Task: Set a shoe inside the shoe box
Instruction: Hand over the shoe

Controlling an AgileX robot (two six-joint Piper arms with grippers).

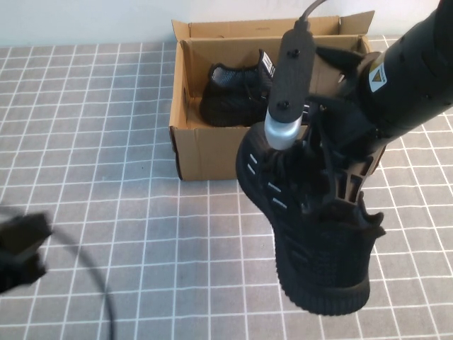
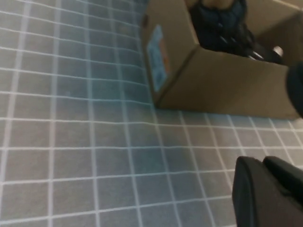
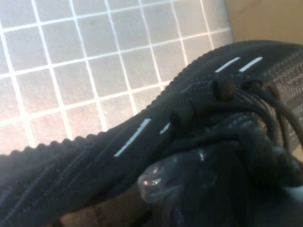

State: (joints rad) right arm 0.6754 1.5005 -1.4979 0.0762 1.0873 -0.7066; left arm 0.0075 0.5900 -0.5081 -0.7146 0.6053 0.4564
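Shoe (image 1: 311, 234): soft knit, light, floppy | right gripper (image 1: 322, 159) clenched on its laced throat, near shoe box (image 1: 205, 152) | left gripper (image 1: 21, 248) moving, fingers shut | second shoe (image 1: 237, 95) boxed

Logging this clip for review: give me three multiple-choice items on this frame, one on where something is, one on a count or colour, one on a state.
1. Where is the shoe held by the right gripper?
A. Inside the box
B. Lifted in front of the box, outside it
C. Behind the box

2. How many shoes are already in the box?
A. None
B. One
C. Two

3. What is the left gripper doing?
A. Holding a shoe
B. Gripping the box
C. Holding nothing, raised at the table's left edge

Key:
1 B: in the high view the shoe hangs from the right gripper in front of the box's front wall.
2 B: one black shoe lies inside.
3 C: it is apart from the shoes and box; its jaws are shut on nothing.
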